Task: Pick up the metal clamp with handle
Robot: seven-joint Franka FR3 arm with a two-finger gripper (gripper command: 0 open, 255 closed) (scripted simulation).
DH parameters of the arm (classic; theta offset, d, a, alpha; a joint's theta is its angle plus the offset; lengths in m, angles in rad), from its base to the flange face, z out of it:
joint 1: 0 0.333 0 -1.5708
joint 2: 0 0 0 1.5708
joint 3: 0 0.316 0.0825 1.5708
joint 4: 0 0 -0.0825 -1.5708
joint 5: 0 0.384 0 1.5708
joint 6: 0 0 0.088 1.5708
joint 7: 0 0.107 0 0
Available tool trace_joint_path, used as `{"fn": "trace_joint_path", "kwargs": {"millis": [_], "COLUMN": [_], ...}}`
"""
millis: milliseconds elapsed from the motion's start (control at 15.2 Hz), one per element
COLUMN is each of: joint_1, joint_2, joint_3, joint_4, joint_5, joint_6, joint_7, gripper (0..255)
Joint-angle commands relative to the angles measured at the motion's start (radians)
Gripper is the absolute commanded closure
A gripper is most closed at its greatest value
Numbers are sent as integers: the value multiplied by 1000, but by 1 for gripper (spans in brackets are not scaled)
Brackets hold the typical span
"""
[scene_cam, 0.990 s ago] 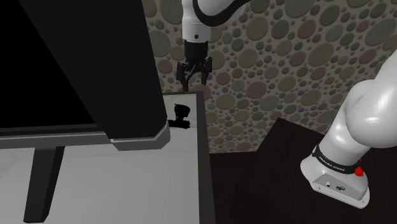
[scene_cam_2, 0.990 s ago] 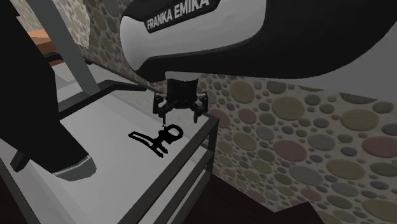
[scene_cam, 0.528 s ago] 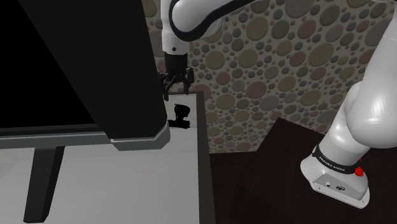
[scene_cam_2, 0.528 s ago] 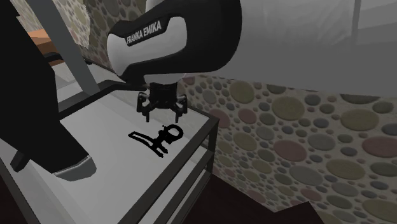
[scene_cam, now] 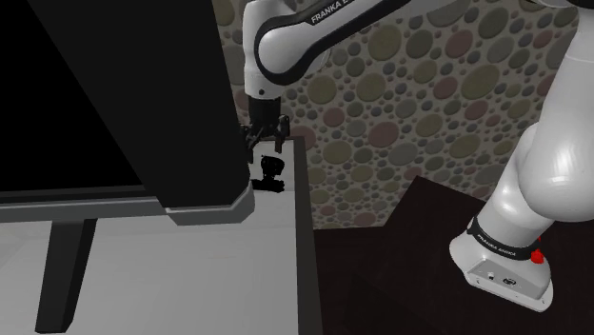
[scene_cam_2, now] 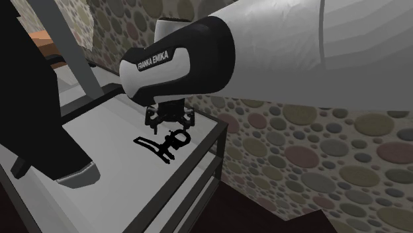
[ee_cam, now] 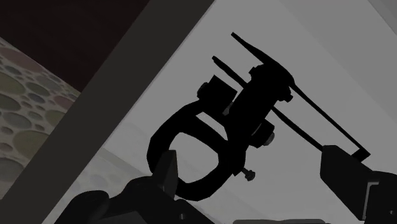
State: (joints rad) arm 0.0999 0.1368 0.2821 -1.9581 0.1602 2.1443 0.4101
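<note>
Wrist view: gripper [ee_cam: 252,164] spread wide above the clamp [ee_cam: 245,118] on the table [ee_cam: 356,57] — nothing gripped yet. Approach looks nearly done — final descent, close and lift remain.

Claw [scene_cam_2: 170,125] lower than a second ago, now just above the clamp [scene_cam_2: 168,143].

The white arm [scene_cam: 550,157] has dark joints, white FRANKA EMIKA lettering [scene_cam_2: 157,57], black fingers [ee_cam: 344,170] and a red button [scene_cam: 539,255].

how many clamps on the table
1. The clamp lies on the table near its edge, just below the gripper. The black object beside it may hide more.
</note>
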Motion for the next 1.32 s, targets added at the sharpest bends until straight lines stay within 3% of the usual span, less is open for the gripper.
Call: {"fn": "trace_joint_path", "kwargs": {"millis": [0, 594, 1254], "joint_1": [0, 1, -3], "joint_2": [2, 3, -39], "joint_3": [0, 0, -1], "joint_4": [-2, 0, 85], "joint_5": [0, -1, 1], "joint_6": [4, 4, -122], "joint_7": [0, 1, 14], "gripper": [255, 255, 255]}}
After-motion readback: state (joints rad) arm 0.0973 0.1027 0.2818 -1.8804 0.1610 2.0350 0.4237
